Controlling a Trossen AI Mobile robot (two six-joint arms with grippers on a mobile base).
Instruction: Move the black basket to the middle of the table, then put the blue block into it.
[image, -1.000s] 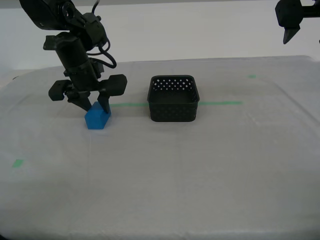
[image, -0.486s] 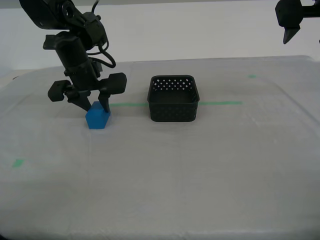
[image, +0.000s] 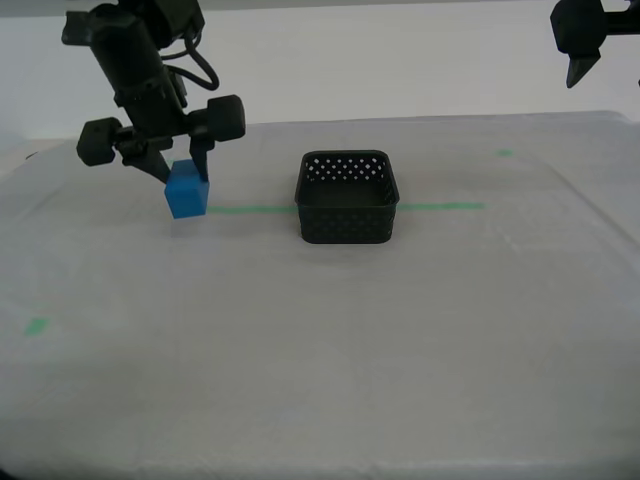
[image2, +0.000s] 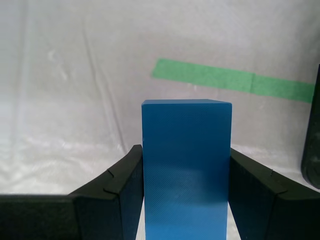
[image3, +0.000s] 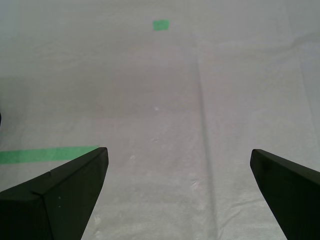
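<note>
Item 1, blue block (image: 186, 190): held clamped between the 2 fingers (image2: 125, 190) of the second claw (image: 182, 166), clear of the worktop (image: 330, 340), toward the exterior view's left. In the second wrist view the block (image2: 186, 170) is seen upright, a finger pressed against each side face.

Item 2, black basket (image: 347, 198): seated upright on the worktop near its middle, well apart from the block, toward the exterior view's right of it. Nothing is seen inside it.

Item 3, green tape line (image: 440, 207): laid across the cloth under the basket; a small green mark (image: 36, 326) is noted near the exterior view's left edge.

Item 4, first claw (image3: 177, 195): spread wide with nothing between its fingers, raised at the exterior view's upper right (image: 580, 45), above bare cloth.
</note>
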